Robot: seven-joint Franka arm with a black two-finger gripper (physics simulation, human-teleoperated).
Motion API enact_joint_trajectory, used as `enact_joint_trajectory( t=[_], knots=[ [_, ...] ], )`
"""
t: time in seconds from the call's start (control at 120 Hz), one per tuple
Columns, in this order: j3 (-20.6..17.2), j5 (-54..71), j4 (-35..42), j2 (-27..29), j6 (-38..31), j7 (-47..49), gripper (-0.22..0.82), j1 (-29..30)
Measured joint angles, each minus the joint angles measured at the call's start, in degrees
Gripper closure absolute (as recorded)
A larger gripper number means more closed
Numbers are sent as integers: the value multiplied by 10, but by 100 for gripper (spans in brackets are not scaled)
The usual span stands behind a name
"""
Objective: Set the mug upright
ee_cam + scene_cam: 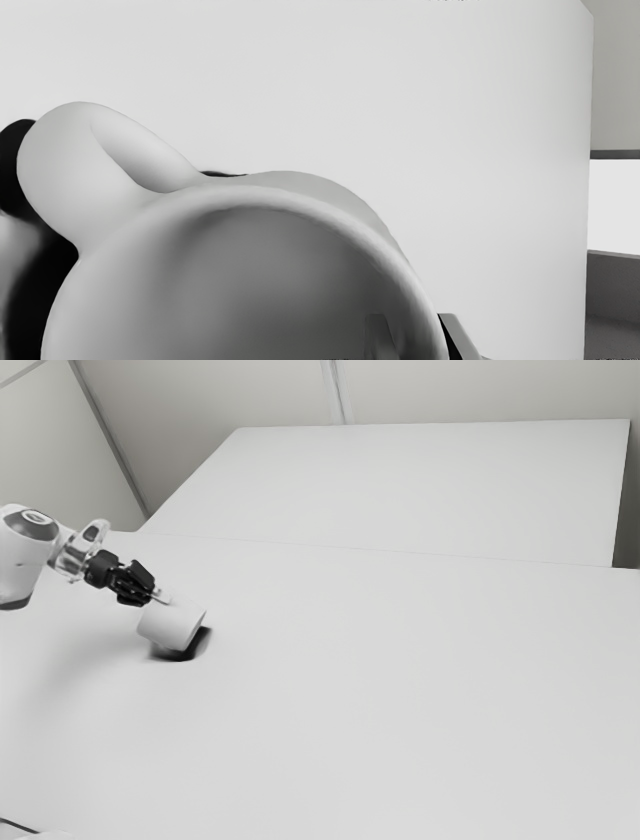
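In the exterior view, the gripper (161, 597) comes in from the left and reaches the upper edge of the white mug (171, 625). The mug is tilted, with a dark shadow beneath and beside it; whether it touches the table cannot be told. Looking into its open mouth, the wrist view shows the mug (270, 280) with its handle (50, 165) out to one side. The gripper (419, 332) is shut on the mug's wall near the rim, one finger inside the mouth and the other against the outside. The mug's far end is mostly hidden behind the rim.
The white table (380, 690) stretches broadly around the mug toward the exterior view's right. Beyond a thin seam stands a pale, flat surface (420, 490), with walls behind. A dark cable (18, 826) lies at the lower left corner of the exterior view.
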State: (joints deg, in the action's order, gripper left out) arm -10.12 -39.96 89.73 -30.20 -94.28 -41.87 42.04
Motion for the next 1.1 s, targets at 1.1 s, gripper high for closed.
enact_joint_trajectory(
  t=[1.1],
  knots=[
    [152,504,270,288,-225,227,79,-552]
  ],
)
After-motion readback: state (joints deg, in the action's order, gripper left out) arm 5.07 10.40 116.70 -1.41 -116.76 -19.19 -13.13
